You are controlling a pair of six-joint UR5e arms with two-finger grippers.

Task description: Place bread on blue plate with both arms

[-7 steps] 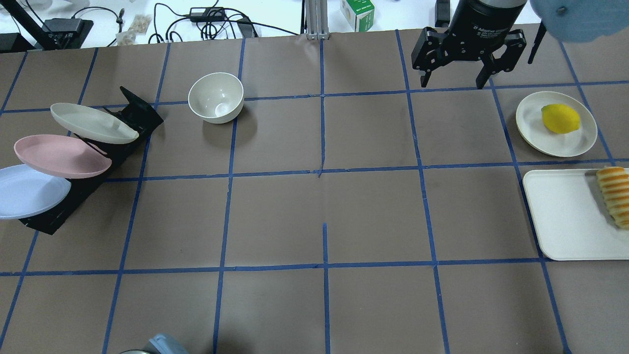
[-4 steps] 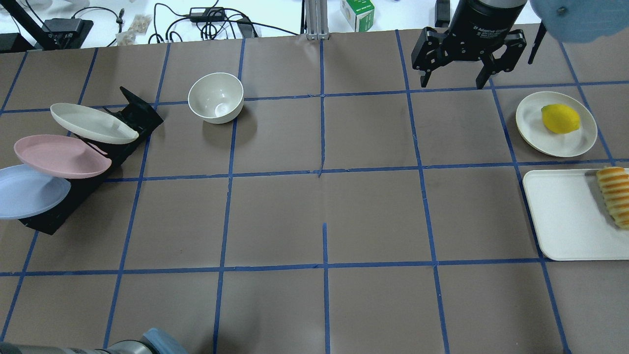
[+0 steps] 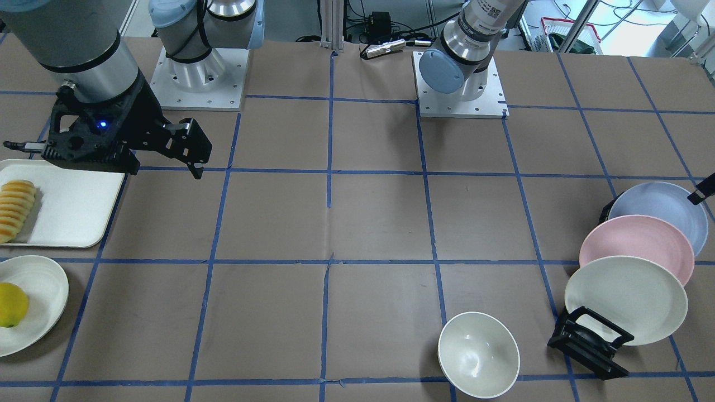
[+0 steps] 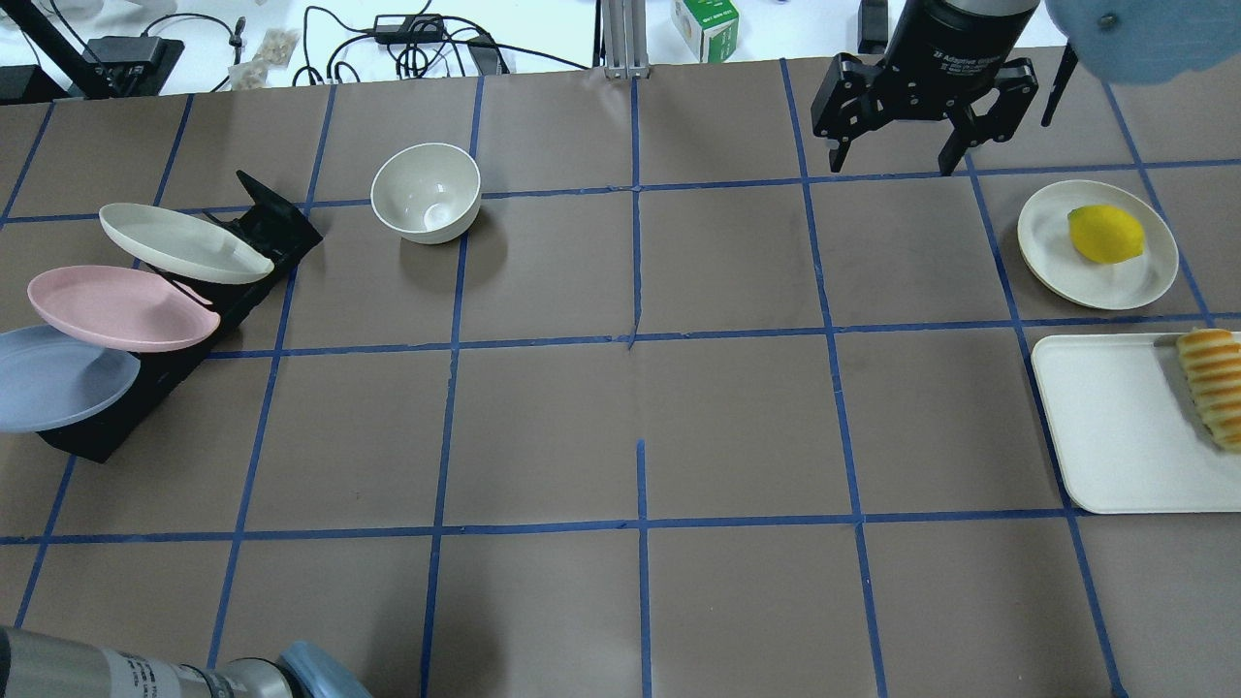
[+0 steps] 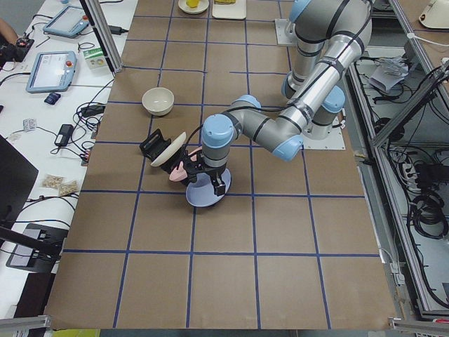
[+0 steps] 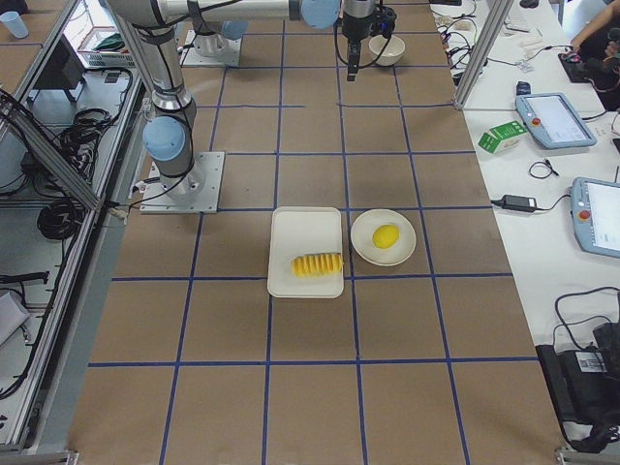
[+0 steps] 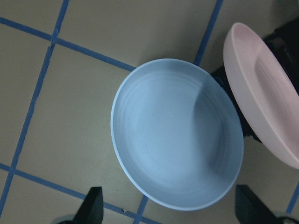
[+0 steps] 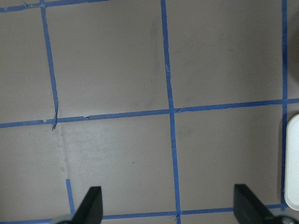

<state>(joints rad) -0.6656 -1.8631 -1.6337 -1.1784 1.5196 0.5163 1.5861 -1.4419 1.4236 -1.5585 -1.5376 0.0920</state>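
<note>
Poised left hand (image 7: 171, 209), fingers apart, straight above blue plate (image 7: 177, 135); right hand (image 4: 892, 160) likewise spread, bread (image 4: 1210, 388) well off to its side. Could knock neighbouring pink plate (image 7: 266, 93) if coming rim grip is skewed.
</note>
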